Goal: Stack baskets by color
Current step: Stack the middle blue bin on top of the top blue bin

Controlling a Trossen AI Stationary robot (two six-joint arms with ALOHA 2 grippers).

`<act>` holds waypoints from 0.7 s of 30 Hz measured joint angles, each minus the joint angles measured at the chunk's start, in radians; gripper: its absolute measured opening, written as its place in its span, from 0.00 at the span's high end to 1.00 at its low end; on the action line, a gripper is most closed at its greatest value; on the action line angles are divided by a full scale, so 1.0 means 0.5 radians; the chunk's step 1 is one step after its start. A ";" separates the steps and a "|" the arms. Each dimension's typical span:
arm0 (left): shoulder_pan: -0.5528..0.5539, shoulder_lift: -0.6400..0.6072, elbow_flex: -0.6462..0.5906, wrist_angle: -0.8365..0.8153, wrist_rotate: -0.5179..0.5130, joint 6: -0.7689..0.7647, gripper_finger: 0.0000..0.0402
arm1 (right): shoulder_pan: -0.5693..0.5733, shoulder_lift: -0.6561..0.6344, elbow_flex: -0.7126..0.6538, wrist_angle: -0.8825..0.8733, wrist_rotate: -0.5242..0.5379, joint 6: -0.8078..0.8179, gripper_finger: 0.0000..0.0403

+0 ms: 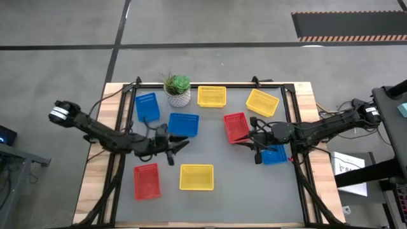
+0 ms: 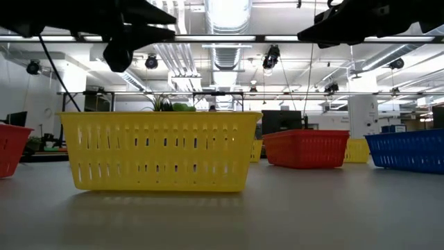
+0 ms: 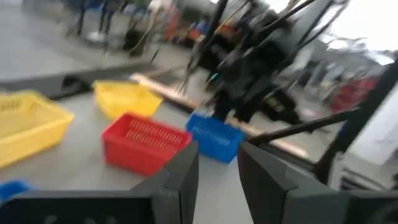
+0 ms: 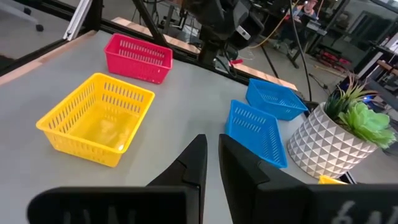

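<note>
Several baskets lie apart on the grey mat, each flat on its base. Blue baskets (image 1: 147, 106) (image 1: 184, 124) lie beside the plant, and a third (image 1: 275, 154) lies under my right arm. Yellow ones lie at the back (image 1: 212, 96) (image 1: 262, 102) and at the front (image 1: 196, 177). Red ones lie at mid-right (image 1: 236, 126) and front left (image 1: 147, 180). My left gripper (image 1: 178, 145) hovers level over the mat's middle, open, its fingers (image 3: 180, 174) with nothing between them. My right gripper (image 1: 245, 135) is shut and hovers by the red basket's near corner, touching nothing.
A green plant in a white pot (image 1: 178, 91) stands at the back between a blue and a yellow basket. A dark frame (image 1: 210, 83) runs around the mat. Bare mat shows between the two grippers and at the front right (image 1: 254, 191).
</note>
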 joint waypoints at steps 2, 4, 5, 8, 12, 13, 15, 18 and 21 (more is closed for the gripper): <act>0.022 0.000 0.102 -0.227 -0.013 -0.114 0.76 | 0.000 0.000 0.000 0.000 0.000 0.000 0.92; 0.053 0.005 0.206 -0.430 -0.020 -0.241 0.76 | 0.000 -0.002 0.000 -0.002 0.001 0.000 0.92; 0.069 0.013 0.258 -0.524 -0.023 -0.301 0.76 | 0.000 -0.003 0.000 -0.006 0.001 0.000 0.92; 0.111 0.050 0.413 -0.821 -0.050 -0.469 0.76 | 0.000 -0.005 0.000 -0.031 0.001 -0.001 0.92; 0.175 0.161 0.638 -1.247 -0.114 -0.719 0.76 | 0.000 -0.037 0.000 -0.106 0.010 0.000 0.92; 0.197 0.201 0.700 -1.342 -0.115 -0.782 0.76 | 0.000 -0.053 0.000 -0.142 0.017 0.005 0.92; 0.243 0.288 0.817 -1.542 -0.117 -0.881 0.76 | 0.000 -0.075 0.000 -0.166 0.018 0.026 0.92; 0.315 0.443 0.988 -1.750 -0.115 -0.953 0.76 | 0.000 -0.127 -0.001 -0.247 0.018 0.063 0.92; 0.387 0.603 1.143 -1.906 -0.114 -0.961 0.76 | 0.000 -0.181 0.000 -0.358 0.018 0.104 0.92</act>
